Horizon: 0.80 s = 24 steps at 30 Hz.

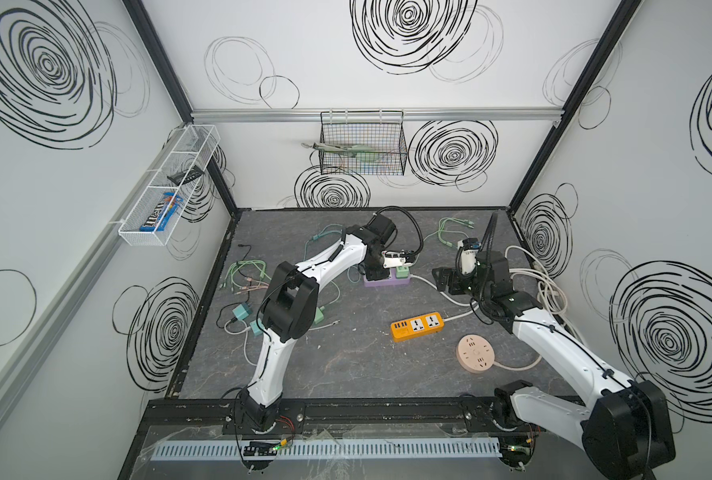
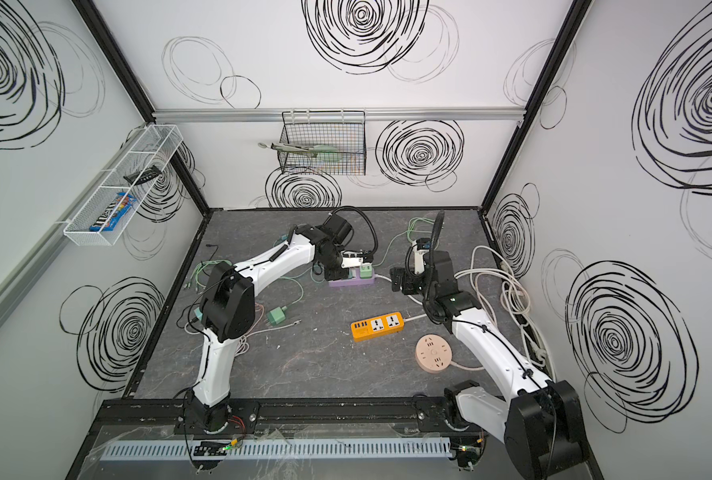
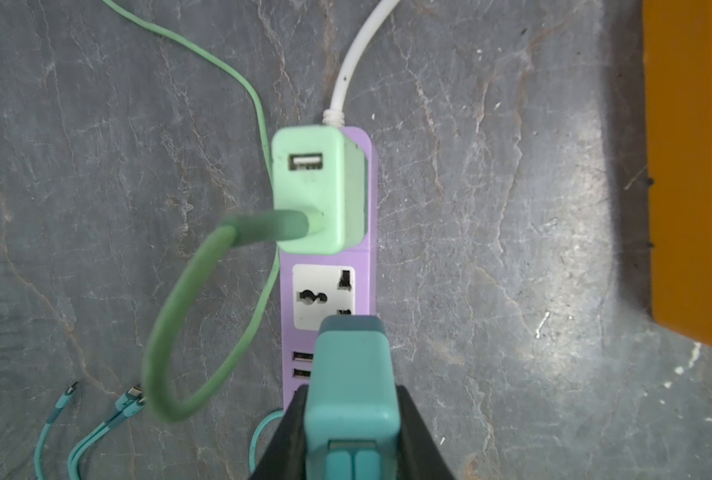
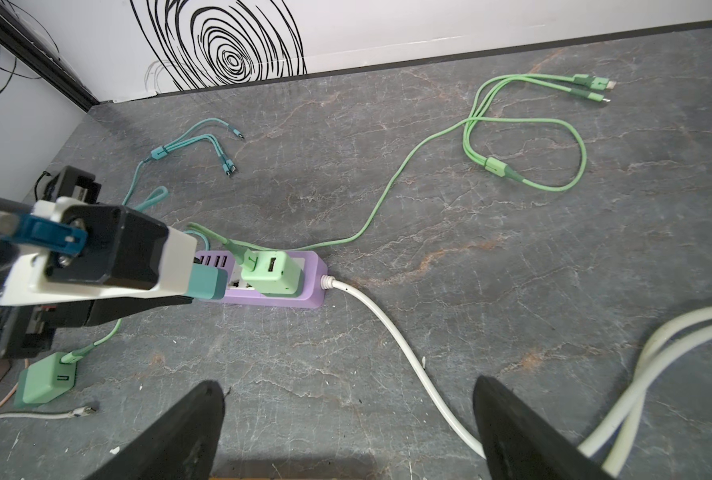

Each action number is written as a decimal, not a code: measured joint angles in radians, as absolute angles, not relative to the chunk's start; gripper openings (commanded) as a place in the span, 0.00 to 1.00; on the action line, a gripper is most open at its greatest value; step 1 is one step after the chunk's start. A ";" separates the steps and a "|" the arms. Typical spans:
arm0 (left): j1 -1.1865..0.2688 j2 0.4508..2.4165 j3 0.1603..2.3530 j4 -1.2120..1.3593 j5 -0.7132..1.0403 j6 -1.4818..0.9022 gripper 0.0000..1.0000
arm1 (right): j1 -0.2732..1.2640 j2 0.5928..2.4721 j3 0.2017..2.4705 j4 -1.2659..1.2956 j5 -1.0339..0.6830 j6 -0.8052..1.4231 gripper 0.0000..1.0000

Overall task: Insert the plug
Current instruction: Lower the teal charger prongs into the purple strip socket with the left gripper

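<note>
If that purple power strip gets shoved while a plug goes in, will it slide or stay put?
The strip looks like light plastic lying loose on the smooth table, so a sideways push would probably slide it. It's low and flat, so tipping seems unlikely. Its thick white cord may make it pivot rather than move straight.

Grey marbled table [image 1: 346,365]. Directly below left pincer [image 3: 352,390]: purple strip [image 1: 387,283]. Near right pincer [image 4: 350,384], base side: orange strip [image 1: 417,327], round pink socket [image 1: 475,353]. Beyond it: green cable [image 1: 449,232]; beside it: white cords [image 1: 549,286].
</note>
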State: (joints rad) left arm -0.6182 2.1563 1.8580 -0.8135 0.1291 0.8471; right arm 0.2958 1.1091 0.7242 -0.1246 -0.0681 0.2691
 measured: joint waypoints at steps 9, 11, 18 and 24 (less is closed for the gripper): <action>-0.627 2.184 1.890 -0.814 0.129 0.854 0.00 | 0.295 1.109 0.724 -0.125 -0.068 0.269 0.97; -0.627 2.189 1.894 -0.811 0.129 0.855 0.00 | 0.295 1.109 0.724 -0.125 -0.068 0.269 0.97; -0.632 2.227 1.926 -0.818 0.102 0.869 0.00 | 0.295 1.107 0.724 -0.128 -0.068 0.269 0.97; -0.639 2.249 1.953 -0.838 0.093 0.879 0.00 | 0.293 1.105 0.724 -0.128 -0.068 0.269 0.97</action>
